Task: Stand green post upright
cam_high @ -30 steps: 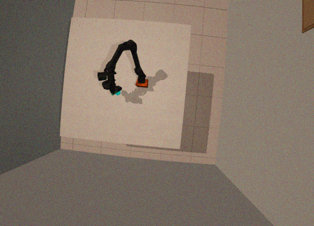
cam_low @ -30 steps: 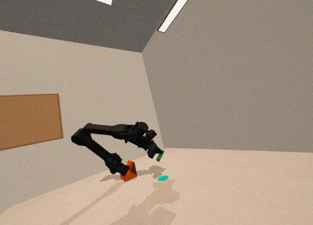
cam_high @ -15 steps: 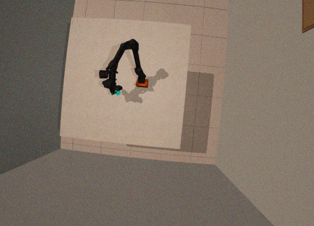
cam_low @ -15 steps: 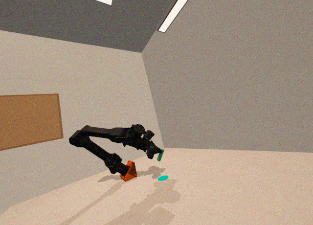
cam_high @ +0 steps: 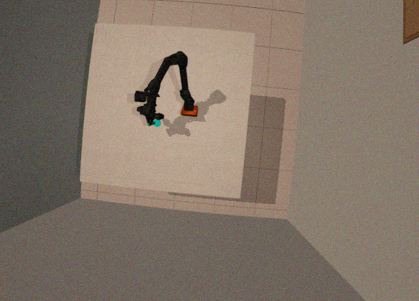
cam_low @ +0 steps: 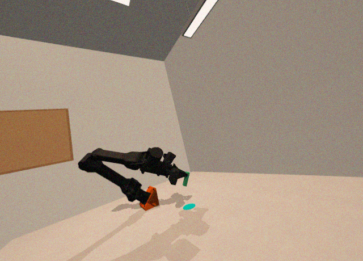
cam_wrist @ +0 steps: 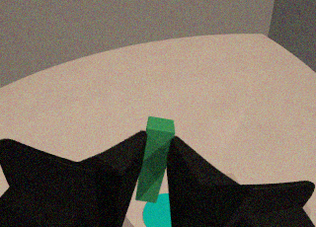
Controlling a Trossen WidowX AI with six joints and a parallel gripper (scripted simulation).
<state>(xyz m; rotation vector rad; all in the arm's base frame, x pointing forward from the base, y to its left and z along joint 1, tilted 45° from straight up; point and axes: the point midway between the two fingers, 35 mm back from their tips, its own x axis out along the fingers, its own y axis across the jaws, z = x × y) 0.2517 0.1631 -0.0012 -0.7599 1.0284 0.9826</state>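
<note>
Below the gripper [cam_high: 150, 122] [cam_low: 186, 174] [cam_wrist: 158, 139] and its post [cam_low: 186, 179] [cam_wrist: 155, 160], open air reaches down to the surface [cam_high: 203, 156] [cam_low: 264, 223] [cam_wrist: 207, 79]; nothing stands between. The orange base [cam_high: 190, 112] [cam_low: 154, 200] stands off to one side, well apart.

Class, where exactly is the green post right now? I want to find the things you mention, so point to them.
In the exterior view, the green post [cam_low: 185, 179] [cam_wrist: 154, 163] hangs, slightly tilted, from the fingertips of the gripper [cam_low: 187, 175] [cam_wrist: 158, 139], above the cyan circle [cam_high: 157, 123] [cam_low: 189, 206] [cam_wrist: 159, 214] and right of the orange base [cam_high: 184, 114] [cam_low: 155, 202].

Wrist view: cyan circle [cam_high: 157, 123] [cam_low: 189, 206] [cam_wrist: 157, 212] cut by lower edge, partly behind a gripper finger [cam_wrist: 197, 180]. Top view: green post mostly hidden beneath gripper [cam_high: 150, 123] [cam_low: 186, 175] [cam_wrist: 160, 134]; tabletop's far corner inside exterior view.
</note>
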